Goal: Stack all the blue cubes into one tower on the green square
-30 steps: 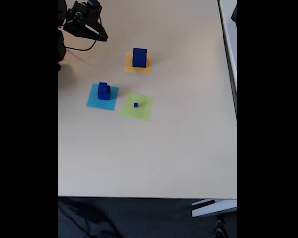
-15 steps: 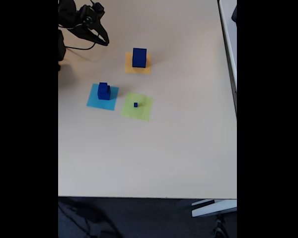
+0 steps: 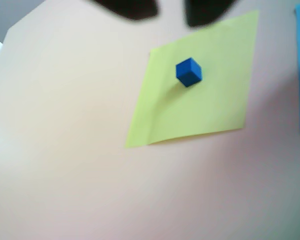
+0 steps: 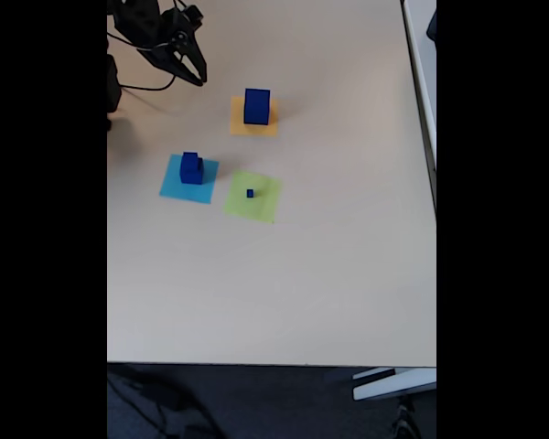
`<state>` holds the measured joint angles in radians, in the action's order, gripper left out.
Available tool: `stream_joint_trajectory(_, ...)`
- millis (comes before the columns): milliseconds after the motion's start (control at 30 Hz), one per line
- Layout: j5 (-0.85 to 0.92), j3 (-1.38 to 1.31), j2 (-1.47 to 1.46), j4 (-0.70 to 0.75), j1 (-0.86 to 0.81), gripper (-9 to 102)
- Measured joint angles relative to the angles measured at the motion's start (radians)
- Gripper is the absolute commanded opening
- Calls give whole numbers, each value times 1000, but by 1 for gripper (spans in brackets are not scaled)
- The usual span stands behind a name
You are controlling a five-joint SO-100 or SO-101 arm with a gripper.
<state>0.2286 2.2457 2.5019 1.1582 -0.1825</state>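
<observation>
Moved: our gripper (image 4: 194,75) swung right, jaws apart, empty.
Tiny cube (image 3: 188,72): we see it on green square (image 3: 205,107).

A pale beige counter (image 4: 329,274) is carrying three flat paper squares. In the fixed view an orange square (image 4: 253,127) is lying toward the top with a large blue cube (image 4: 256,105) standing on it. A light-blue square (image 4: 174,186) is sitting lower left, bearing a medium cube (image 4: 191,170) with a smaller cube (image 4: 189,157) on top. Just right of it a lime-green square (image 4: 261,206) is lying with a tiny blue cube (image 4: 250,193) resting near its middle.
</observation>
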Motion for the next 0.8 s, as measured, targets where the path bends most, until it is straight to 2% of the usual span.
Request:
stream_joint_trajectory(167, -9, -35, -32, 20, 3, 1)
stream_joint_trajectory(500, -86, -262, -206, 152, 14, 1)
stream_joint_trajectory(800, -227, -477, -333, 295, 14, 0)
